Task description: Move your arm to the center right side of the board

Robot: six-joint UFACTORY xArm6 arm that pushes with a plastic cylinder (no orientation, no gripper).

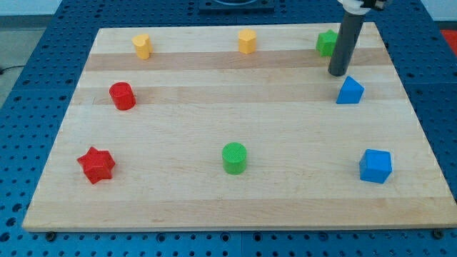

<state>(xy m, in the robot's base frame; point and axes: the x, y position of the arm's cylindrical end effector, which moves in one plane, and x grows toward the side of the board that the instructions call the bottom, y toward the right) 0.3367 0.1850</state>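
My dark rod comes down at the view's top right, and my tip (338, 73) rests on the wooden board (235, 200). The tip stands just above and left of a blue triangular block (349, 91), a small gap apart. A green block (327, 42) sits just left of the rod, partly hidden by it. A blue cube (375, 165) lies at the view's lower right.
A yellow block (142, 46) at the top left, a yellow hexagonal block (247, 41) at the top middle. A red cylinder (122, 96) at the left, a red star (96, 165) at the lower left, a green cylinder (234, 158) at the bottom middle.
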